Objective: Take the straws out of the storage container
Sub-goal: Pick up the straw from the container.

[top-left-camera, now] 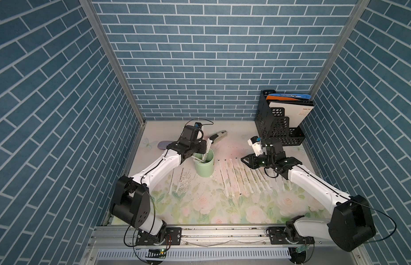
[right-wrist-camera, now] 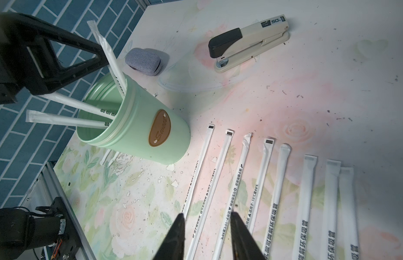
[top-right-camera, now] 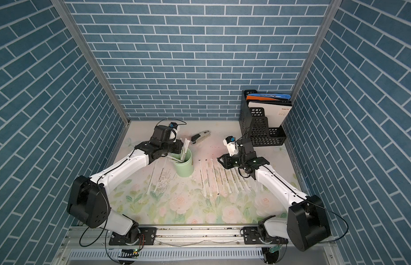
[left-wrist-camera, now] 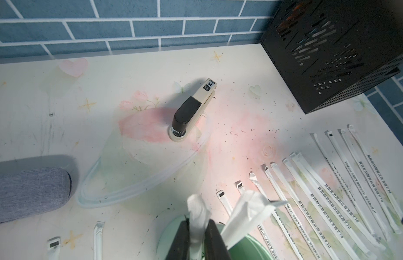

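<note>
The mint-green storage container (top-left-camera: 204,168) (top-right-camera: 184,168) (right-wrist-camera: 137,126) stands upright left of the table's middle, with at least four straws in it. My left gripper (top-left-camera: 205,149) (left-wrist-camera: 197,221) is above its rim, shut on one upright straw (left-wrist-camera: 199,213) (right-wrist-camera: 119,78). Other straws (right-wrist-camera: 67,120) lean out over the rim. Several straws (top-left-camera: 246,179) (top-right-camera: 223,179) (right-wrist-camera: 265,180) lie in a row on the table right of the cup. My right gripper (top-left-camera: 243,160) (right-wrist-camera: 206,217) hovers over that row, open and empty. Two more straws (top-left-camera: 177,181) lie left of the cup.
A beige and black stapler (top-left-camera: 219,135) (left-wrist-camera: 191,110) lies behind the cup. A grey fabric case (top-left-camera: 164,145) (left-wrist-camera: 29,189) lies at the back left. A black perforated file holder (top-left-camera: 280,124) with folders fills the back right corner. Blue brick walls enclose three sides.
</note>
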Controlling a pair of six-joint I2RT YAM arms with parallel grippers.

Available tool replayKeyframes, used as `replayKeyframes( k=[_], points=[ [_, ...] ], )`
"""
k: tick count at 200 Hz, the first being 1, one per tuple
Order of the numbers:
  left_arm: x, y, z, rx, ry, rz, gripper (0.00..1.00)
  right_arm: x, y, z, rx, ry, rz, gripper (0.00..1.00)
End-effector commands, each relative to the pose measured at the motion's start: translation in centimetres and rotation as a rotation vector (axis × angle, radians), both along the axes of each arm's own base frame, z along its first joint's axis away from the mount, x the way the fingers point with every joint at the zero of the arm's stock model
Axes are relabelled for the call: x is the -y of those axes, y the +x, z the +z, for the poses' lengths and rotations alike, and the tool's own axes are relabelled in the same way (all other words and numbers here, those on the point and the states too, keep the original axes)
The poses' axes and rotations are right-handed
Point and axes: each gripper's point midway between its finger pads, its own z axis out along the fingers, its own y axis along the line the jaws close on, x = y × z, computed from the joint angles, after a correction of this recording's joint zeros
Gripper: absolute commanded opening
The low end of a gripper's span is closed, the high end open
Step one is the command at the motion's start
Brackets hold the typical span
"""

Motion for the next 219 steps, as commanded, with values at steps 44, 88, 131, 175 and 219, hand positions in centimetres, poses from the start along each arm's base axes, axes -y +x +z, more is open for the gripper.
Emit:
replayKeyframes(
  k=[44,88,131,175,219],
  points=[
    [0.1,0.2,1.5,0.029,-0.001,0.001,0.06,-0.4,-0.1,0.3,-0.007,0.011,0.01,0.34],
    [-0.3,0.0,3.8,0.059,-0.004,0.008,0.06,-0.5,0.0,0.8,0.002,0.019,0.012,0.34],
    [-1.0,-0.9,6.4,0.095,-0.006,0.023,0.06,-0.7,0.1,1.4,0.013,0.037,0.016,0.34],
    [-2.4,-1.5,10.1,0.159,0.024,0.054,0.06,-0.8,-0.1,2.1,0.029,0.049,0.023,0.35],
    [-4.0,-2.6,17.0,0.289,0.001,0.1,0.06,-1.0,0.0,2.5,0.043,0.063,0.031,0.35]
  ],
)
